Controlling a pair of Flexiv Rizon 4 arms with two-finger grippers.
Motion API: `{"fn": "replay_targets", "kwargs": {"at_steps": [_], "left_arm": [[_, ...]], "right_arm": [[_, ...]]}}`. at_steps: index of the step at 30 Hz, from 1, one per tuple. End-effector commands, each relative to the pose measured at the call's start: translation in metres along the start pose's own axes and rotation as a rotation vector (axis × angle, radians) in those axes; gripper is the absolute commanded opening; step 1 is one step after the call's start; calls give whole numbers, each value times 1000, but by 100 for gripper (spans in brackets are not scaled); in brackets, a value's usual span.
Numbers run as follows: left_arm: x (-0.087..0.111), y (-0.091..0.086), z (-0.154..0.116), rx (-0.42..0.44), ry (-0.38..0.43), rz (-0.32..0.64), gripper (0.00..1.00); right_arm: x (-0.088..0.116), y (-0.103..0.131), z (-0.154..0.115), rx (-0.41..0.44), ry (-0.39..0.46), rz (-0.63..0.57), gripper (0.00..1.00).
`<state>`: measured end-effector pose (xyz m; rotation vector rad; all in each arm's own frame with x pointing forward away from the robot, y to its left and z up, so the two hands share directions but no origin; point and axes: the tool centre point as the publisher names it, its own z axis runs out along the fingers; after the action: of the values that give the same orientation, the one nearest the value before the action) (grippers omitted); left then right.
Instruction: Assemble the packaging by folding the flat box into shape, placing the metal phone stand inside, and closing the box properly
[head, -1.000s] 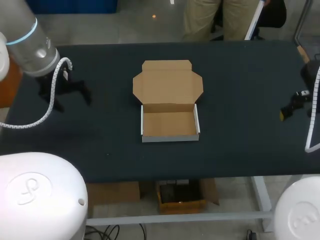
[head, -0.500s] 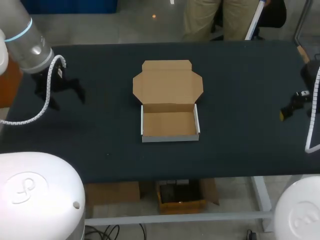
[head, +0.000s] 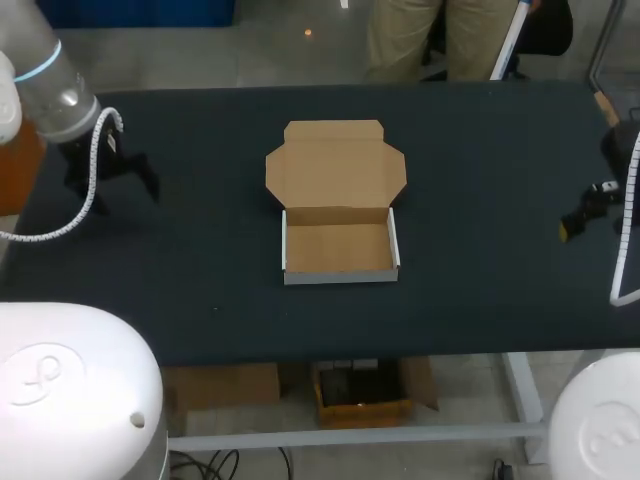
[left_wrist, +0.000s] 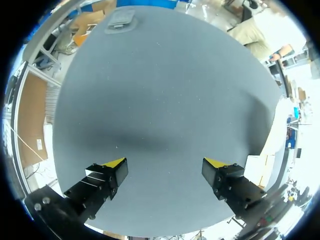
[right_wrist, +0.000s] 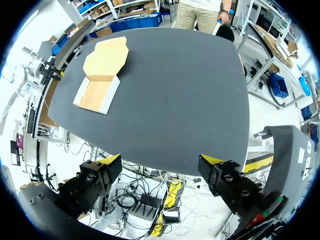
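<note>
brown box (head: 338, 248), lid open, seemingly empty, lies well apart from our left pincer (left_wrist: 165, 163) and right pincer (right_wrist: 160, 160), both wide open, holding nothing.

In the head view the left gripper (head: 112, 185) is a dark shape against the table (head: 480, 160). Its jaws can be made out there, and its arm is cut off by the edge. The right gripper (head: 580, 215) is partly cut off, with only a dark piece and some yellow showing. In the right wrist view the box (right_wrist: 102, 75) is large enough to show detail.

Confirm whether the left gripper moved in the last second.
Yes. In the head view the left gripper has pulled away from the box, toward the table's left edge.
</note>
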<state>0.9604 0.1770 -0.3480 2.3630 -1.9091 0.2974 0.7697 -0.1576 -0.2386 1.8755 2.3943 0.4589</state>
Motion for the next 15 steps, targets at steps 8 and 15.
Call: {"fn": "replay_targets", "kwargs": {"at_steps": [8, 15], "left_arm": [[-11, -43, 16, -107, -8, -13, 100], [-21, -59, 19, -111, -17, -30, 100]], "right_arm": [[0, -1, -2, 3, 1, 0, 100], [0, -1, -2, 3, 1, 0, 100]]}}
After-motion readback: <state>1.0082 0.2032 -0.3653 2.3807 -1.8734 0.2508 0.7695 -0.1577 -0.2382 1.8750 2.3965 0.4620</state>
